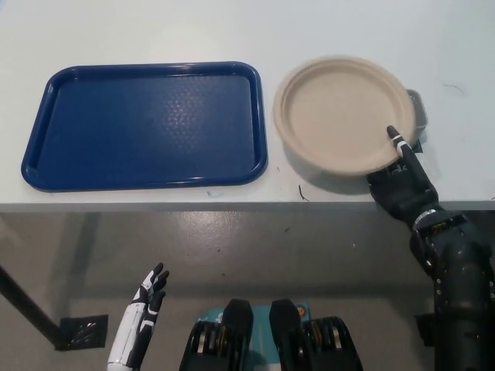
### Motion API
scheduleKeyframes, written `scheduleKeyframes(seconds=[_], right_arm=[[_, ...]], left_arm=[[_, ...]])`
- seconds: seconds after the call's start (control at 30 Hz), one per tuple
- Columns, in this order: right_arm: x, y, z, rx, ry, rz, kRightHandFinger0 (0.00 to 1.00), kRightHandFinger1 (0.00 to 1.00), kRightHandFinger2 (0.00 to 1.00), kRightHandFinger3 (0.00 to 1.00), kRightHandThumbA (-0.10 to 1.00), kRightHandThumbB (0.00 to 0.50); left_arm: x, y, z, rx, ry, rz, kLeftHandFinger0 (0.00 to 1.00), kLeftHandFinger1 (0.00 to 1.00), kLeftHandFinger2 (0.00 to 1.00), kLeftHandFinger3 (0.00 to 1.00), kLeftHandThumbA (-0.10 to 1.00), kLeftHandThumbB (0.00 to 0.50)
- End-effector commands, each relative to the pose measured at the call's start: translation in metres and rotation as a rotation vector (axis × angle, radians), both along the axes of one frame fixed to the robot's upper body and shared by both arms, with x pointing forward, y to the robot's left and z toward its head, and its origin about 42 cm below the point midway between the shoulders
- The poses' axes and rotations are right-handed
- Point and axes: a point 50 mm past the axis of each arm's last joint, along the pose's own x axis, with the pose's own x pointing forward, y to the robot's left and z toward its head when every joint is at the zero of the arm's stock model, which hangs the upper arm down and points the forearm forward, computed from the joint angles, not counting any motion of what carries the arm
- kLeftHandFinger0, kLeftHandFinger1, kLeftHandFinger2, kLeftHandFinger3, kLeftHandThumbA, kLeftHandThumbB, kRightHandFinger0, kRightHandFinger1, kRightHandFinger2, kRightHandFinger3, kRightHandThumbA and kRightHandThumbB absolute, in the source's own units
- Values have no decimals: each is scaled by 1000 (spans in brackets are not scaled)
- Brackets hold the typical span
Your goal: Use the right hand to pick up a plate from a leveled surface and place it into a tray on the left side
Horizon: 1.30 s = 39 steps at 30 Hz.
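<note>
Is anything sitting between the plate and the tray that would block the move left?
Nothing visible. The plate, held at its near right edge by the right hand, has only bare table between it and the tray, which looks empty.
</note>
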Motion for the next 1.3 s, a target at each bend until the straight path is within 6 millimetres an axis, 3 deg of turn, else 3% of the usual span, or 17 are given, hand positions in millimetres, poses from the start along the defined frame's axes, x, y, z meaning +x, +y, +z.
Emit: scheduleKeyframes(seconds=[0.0, 0.1, 0.2, 0.23, 0.33, 0.4, 0.5, 0.57, 0.7, 0.8, 0.93, 0.97, 1.07, 1.17, 1.2, 1.23, 1.27], right_arm=[[-8, -5, -15, -63, 92, 5, 0, 202, 513, 746, 595, 1], [-13, -5, -3, -108, 36, -3, 0, 219, 539, 736, 268, 0], [-15, -2, 25, -158, -65, -22, 0, 211, 541, 729, -71, 10], [-17, -1, 33, -164, -101, -32, 0, 205, 539, 728, -94, 13], [-25, 10, 72, -223, -182, -58, 0, 77, 487, 731, -100, 47], [-29, 17, 92, -228, -248, -46, 0, 107, 541, 786, -100, 1], [-31, 18, 95, -231, -254, -45, 0, 122, 574, 798, -100, 0], [-26, 39, 117, -254, -314, 10, 0, 106, 526, 763, -100, 0], [-22, 46, 120, -256, -307, 29, 0, 99, 521, 764, -100, 0], [-10, 71, 130, -262, -301, 77, 0, 174, 571, 840, -100, 0], [-8, 73, 131, -273, -302, 81, 0, 180, 572, 841, -100, 0], [-6, 91, 140, -277, -321, 108, 0, 193, 581, 918, -100, 0], [-1, 113, 152, -313, -356, 158, 0, 174, 569, 869, -100, 0], [0, 114, 152, -315, -356, 158, 0, 169, 569, 870, -100, 0], [4, 135, 155, -358, -364, 195, 0, 153, 569, 800, -100, 0], [9, 156, 157, -401, -366, 228, 0, 175, 610, 842, -100, 0], [10, 160, 157, -405, -365, 232, 0, 191, 630, 857, -100, 0]], left_arm=[[4, -2, 10, -9, -62, 2, 1000, 1000, 1000, 1000, 1000, 153], [3, -2, 10, -8, -61, 0, 1000, 1000, 1000, 1000, 1000, 141], [6, 0, 11, -14, -68, 3, 1000, 1000, 1000, 1000, 1000, 139], [6, 0, 11, -11, -67, 4, 1000, 1000, 1000, 1000, 1000, 140], [6, 1, 11, 2, -65, 2, 1000, 1000, 1000, 1000, 1000, 134], [5, 1, 11, 8, -63, 1, 1000, 1000, 1000, 1000, 1000, 127], [4, 1, 10, 11, -60, 0, 1000, 1000, 1000, 1000, 1000, 127], [2, 0, 8, -5, -56, -1, 1000, 1000, 1000, 1000, 1000, 129], [1, -1, 8, -5, -52, -3, 1000, 1000, 1000, 1000, 1000, 134], [2, 0, 9, -4, -59, -1, 1000, 1000, 1000, 1000, 1000, 133], [2, 0, 9, -4, -59, -1, 1000, 1000, 1000, 1000, 1000, 134], [3, 0, 9, -2, -56, -3, 1000, 1000, 1000, 1000, 1000, 137], [5, 0, 10, -1, -60, -5, 1000, 1000, 1000, 1000, 1000, 135], [5, 0, 10, -1, -60, -5, 1000, 1000, 1000, 1000, 1000, 134], [3, 1, 10, 3, -56, -5, 1000, 1000, 1000, 1000, 1000, 135], [3, 1, 9, 12, -53, -3, 1000, 1000, 1000, 1000, 1000, 140], [3, 1, 9, 15, -53, -2, 1000, 1000, 1000, 1000, 1000, 140]])
